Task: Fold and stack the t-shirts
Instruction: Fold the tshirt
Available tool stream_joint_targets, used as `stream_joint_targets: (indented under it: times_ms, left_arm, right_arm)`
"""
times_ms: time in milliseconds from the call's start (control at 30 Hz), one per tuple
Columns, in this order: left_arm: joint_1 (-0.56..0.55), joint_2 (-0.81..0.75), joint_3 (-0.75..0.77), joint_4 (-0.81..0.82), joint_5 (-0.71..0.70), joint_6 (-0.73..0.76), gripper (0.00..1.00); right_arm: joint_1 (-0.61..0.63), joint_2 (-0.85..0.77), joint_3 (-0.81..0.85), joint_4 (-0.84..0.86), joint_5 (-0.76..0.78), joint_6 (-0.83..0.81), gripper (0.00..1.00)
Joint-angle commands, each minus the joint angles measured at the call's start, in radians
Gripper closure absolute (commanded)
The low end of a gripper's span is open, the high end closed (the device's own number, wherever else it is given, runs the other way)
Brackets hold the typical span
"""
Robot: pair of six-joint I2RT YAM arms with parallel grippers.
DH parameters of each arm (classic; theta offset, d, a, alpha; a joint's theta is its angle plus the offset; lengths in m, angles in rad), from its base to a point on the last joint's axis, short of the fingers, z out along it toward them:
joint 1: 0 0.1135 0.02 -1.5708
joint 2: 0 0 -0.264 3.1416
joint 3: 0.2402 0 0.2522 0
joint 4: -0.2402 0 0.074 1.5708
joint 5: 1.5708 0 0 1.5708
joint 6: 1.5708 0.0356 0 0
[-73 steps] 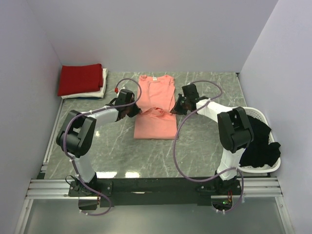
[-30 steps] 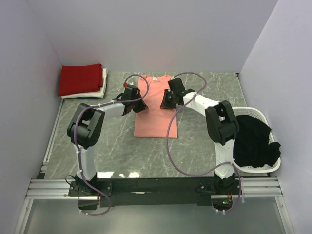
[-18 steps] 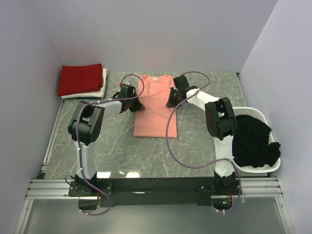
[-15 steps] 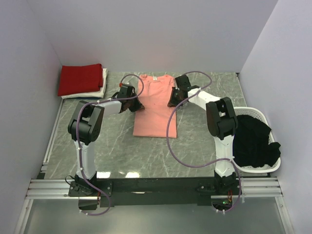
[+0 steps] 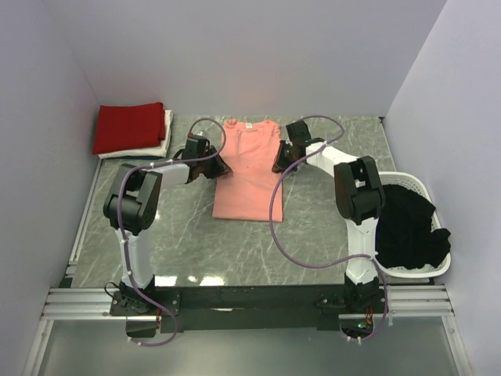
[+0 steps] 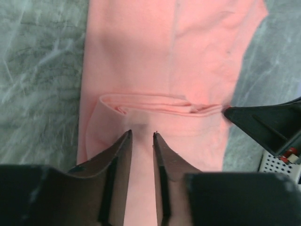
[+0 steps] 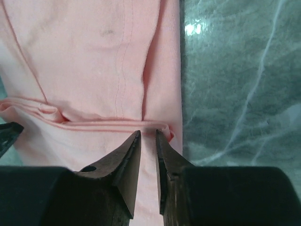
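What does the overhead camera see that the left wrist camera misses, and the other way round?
Only overhead: the deep red shirt folded on the white shirt in the far left corner, and the black shirt at the right. Only the left wrist: the rolled fold ridge across the cloth, just beyond the left gripper's slightly parted fingertips. Both: the salmon-pink shirt on the marbled table, with the right gripper at its opposite edge.

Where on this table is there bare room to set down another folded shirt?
Bare marble between the salmon-pink t-shirt and the near edge, and between the right arm and back wall. Crowded: red t-shirt corner, basket side.
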Motion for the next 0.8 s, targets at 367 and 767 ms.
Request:
stream_joint_targets:
  times_ms: [367, 767]
  left_arm:
    - [-0.064, -0.382, -0.341, 0.127, -0.016, -0.045, 0.86]
    - [-0.09, -0.485, -0.681, 0.273, -0.022, -0.073, 0.98]
  right_arm:
    - [0.07, -0.464, -0.371, 0.121, -0.008, 0.025, 0.67]
    - [0.239, -0.57, -0.735, 0.33, -0.016, 0.126, 0.68]
